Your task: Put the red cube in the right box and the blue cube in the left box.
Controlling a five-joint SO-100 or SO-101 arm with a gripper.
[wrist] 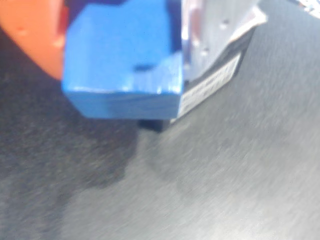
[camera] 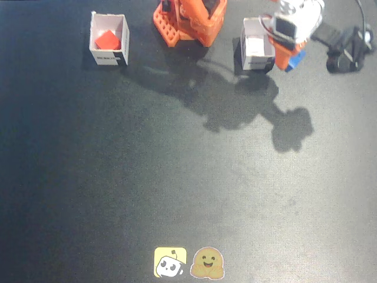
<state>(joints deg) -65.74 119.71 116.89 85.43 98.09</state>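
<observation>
The red cube (camera: 108, 40) lies inside the white box (camera: 109, 38) at the upper left of the fixed view. My gripper (camera: 291, 58) is shut on the blue cube (camera: 296, 61) and holds it above the table, just right of the other white box (camera: 257, 50). In the wrist view the blue cube (wrist: 122, 60) fills the upper left, pressed against an orange finger (wrist: 30, 35). The white box's wall and label (wrist: 215, 75) are close on the cube's right. The inside of this box is partly hidden by the arm.
The orange arm base (camera: 188, 20) stands at the top centre between the two boxes. My black wrist camera with a cable (camera: 347, 50) sits at the top right. Two stickers (camera: 171, 262) (camera: 206, 263) lie at the table's front edge.
</observation>
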